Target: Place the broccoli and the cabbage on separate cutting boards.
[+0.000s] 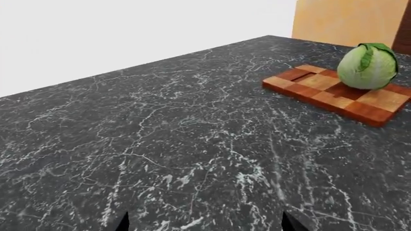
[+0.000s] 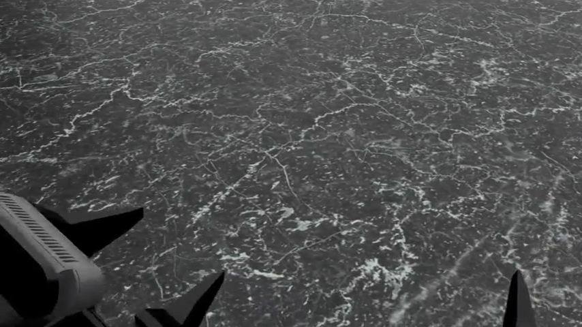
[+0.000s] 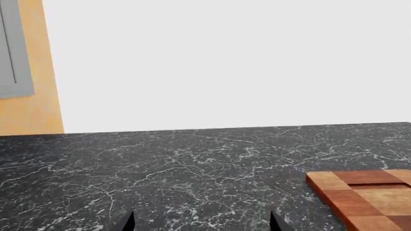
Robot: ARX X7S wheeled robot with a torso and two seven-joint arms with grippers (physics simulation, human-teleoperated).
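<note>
Cabbage (image 1: 367, 66) sitting on a checkered cutting board (image 1: 321, 89) on a dark marble-patterned counter (image 1: 180, 139), both robot arms held apart from it.

The left wrist view shows the pale green, leafy cabbage resting on the wooden board of tan and reddish-brown blocks, well beyond the left gripper (image 1: 205, 224); only two dark fingertips show at the frame edge, spread wide with bare counter between them — released, grasping nothing. The right wrist view shows a corner of a cutting board (image 3: 363, 197) with nothing visible on the part in frame; the right gripper (image 3: 202, 222) likewise shows two parted tips, released. The head view shows only veined black counter and dark gripper tips along its lower edge — the broccoli appears in no view.
</note>
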